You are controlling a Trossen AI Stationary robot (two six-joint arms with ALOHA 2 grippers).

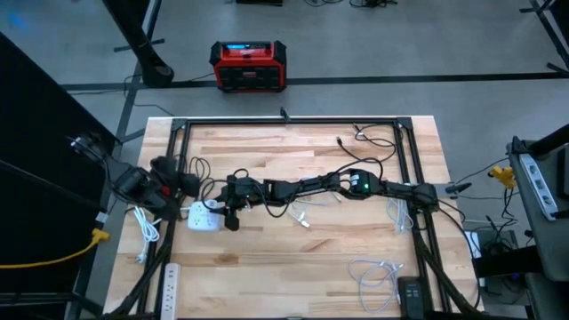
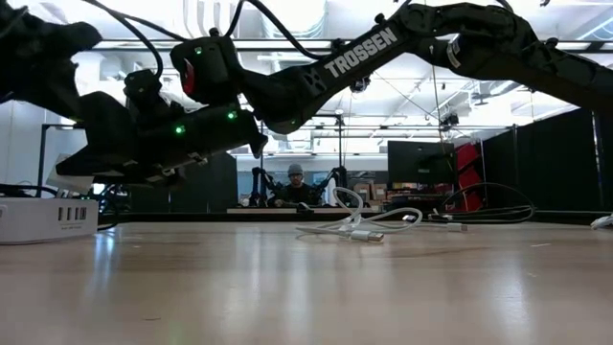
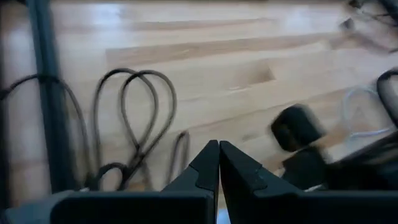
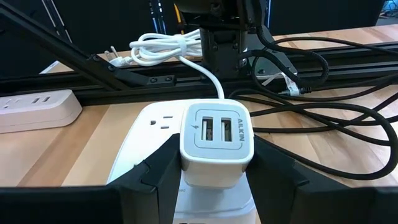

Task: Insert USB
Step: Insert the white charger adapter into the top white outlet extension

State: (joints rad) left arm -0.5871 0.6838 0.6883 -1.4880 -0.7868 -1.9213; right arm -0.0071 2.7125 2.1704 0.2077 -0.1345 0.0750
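Observation:
A white two-port USB charger cube (image 4: 217,146) stands over a white power strip (image 4: 146,127) at the table's left (image 1: 203,216). My right gripper (image 4: 217,177), reaching across from the right (image 1: 233,212), is shut on the cube. I cannot tell whether the cube is seated in the strip. A loose white USB cable (image 2: 359,228) lies on the wood at mid table (image 1: 302,213). My left gripper (image 3: 219,152) is shut and empty, above the table's left part (image 1: 182,184) near black cable loops (image 3: 137,118). My right gripper pinches the charger cube by its two opposite side faces (image 4: 185,168) between its two fingers, one on each side. The port face looks back at the wrist camera. The cube's lower part is hidden between the fingers, over the power strip.
A second white power strip (image 4: 37,109) lies by the black frame rail (image 4: 124,81); it also shows at the near left corner (image 1: 169,283). A coiled white cable (image 1: 378,271) lies near the front right. Black cables (image 4: 323,118) trail beside the strip. Mid table is mostly bare wood.

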